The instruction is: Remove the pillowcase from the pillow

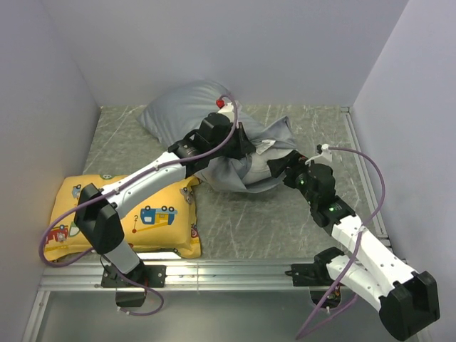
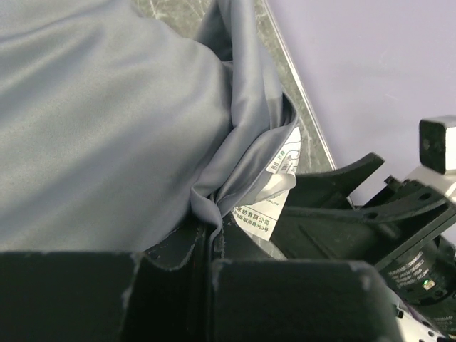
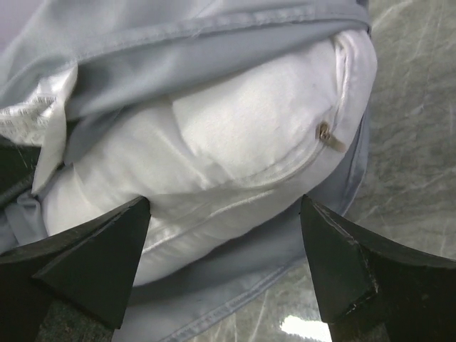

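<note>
- The grey pillowcase [image 1: 187,107] lies bunched at the far middle of the table [image 1: 285,221]. Its open end faces the right arm.
- The white pillow [image 3: 249,135] pokes out of that open end, with grey cloth folded back above and below it. A small zip pull [image 3: 324,135] shows on its bare end.
- The left gripper [image 2: 210,249] reaches over the pillowcase, its fingers pressed together on a pinched fold of grey cloth beside a white printed label [image 2: 274,192].
- The right gripper [image 3: 224,210] is spread wide. One finger sits on each side of the exposed pillow end, close to it.
- A yellow pillow with a cartoon vehicle print [image 1: 142,214] rests near the left arm's base, apart from the grey bundle.
</note>
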Available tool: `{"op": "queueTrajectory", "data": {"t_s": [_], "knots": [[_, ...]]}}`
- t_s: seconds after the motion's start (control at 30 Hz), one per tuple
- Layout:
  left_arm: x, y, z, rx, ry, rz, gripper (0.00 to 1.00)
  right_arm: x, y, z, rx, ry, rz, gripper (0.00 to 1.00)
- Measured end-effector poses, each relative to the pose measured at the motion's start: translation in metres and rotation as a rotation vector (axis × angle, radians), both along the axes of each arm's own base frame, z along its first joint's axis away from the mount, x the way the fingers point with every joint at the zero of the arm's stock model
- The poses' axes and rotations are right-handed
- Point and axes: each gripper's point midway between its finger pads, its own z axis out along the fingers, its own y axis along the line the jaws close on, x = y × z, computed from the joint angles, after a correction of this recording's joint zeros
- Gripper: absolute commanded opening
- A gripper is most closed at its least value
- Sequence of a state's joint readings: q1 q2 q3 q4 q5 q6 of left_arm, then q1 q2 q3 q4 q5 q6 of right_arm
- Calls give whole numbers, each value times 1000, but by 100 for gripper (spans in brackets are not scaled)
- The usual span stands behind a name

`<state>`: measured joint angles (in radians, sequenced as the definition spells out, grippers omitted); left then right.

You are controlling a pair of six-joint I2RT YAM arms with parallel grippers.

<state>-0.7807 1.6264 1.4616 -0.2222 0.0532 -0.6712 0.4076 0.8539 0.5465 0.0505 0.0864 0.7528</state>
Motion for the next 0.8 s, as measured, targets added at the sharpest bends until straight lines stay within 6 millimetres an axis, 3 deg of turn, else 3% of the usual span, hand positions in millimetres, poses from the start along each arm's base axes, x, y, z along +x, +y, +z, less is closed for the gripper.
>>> {"op": "queueTrajectory", "data": {"t_s": [0.17, 0.27, 0.33, 0.4, 0.6, 0.8], "knots": [[-5, 9, -3, -1, 5, 6, 1, 9, 4, 4, 37, -27, -8, 92], [-4, 14, 0, -9, -3, 14, 1, 18, 10, 2, 56, -33, -4, 77], [-4, 16, 0, -8, -3, 17, 1, 22, 14, -1, 60, -31, 3, 33], [-3, 18, -1, -7, -2, 20, 2, 25, 17, -3, 64, -30, 11, 0], [7, 31, 4, -22, -1, 40, 4, 23, 12, 6, 50, -55, 3, 0], [43, 73, 21, -83, 4, 136, 4, 12, -7, 35, 34, -129, -24, 0]]}}
